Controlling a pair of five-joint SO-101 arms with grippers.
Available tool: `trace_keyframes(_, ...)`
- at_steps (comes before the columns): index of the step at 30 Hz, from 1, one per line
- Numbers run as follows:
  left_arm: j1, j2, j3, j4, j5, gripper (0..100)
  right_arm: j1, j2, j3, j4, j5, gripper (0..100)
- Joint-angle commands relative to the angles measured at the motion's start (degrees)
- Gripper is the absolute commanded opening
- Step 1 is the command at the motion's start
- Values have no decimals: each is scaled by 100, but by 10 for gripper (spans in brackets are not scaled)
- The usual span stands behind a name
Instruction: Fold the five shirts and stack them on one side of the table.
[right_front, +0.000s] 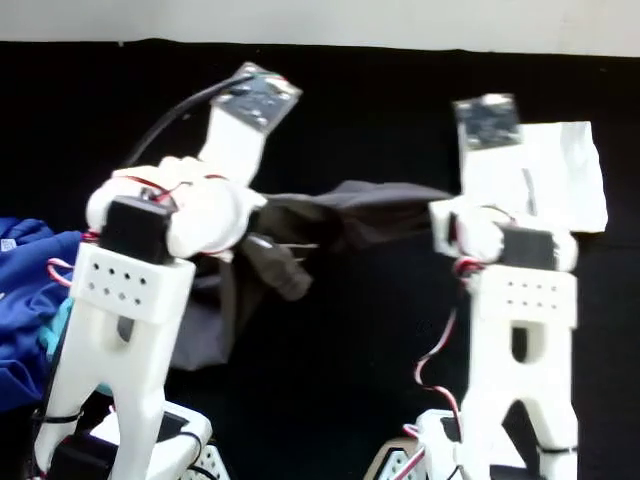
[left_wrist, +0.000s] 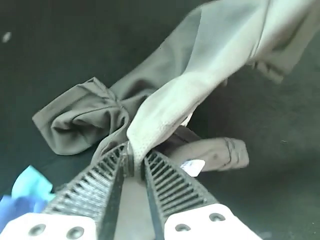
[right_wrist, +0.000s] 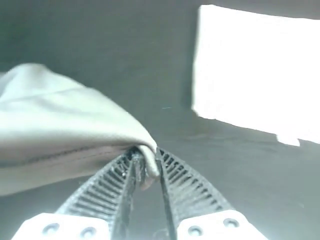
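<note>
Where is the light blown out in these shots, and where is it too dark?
Right wrist view: the white cloth is blown out, a flat bright patch. High view: the held shirt nearly merges with the black table. Left wrist view: even light, folds read well at the left end effector.

The high view looks down from behind the left arm (right_front: 125, 300) and right arm (right_front: 520, 300) over the black table (right_front: 340, 380). Each wrist camera sits close, facing along the left gripper (left_wrist: 134, 162) or right gripper (right_wrist: 147, 162). All three views share the grey shirt (right_front: 385, 205).
</note>
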Motion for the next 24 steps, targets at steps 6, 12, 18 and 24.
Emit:
trace_keyframes(6,567,-92,1710,-149,18,231,875,-505,4,479,352,6)
trace_keyframes(12,611,-145,2492,-431,18,224,927,-514,330,462,352,6)
trace_keyframes(18,1033,-145,2747,-18,26,224,927,-514,347,312,352,6)
trace_keyframes(24,1077,-154,3011,105,826,228,927,-505,347,347,334,6)
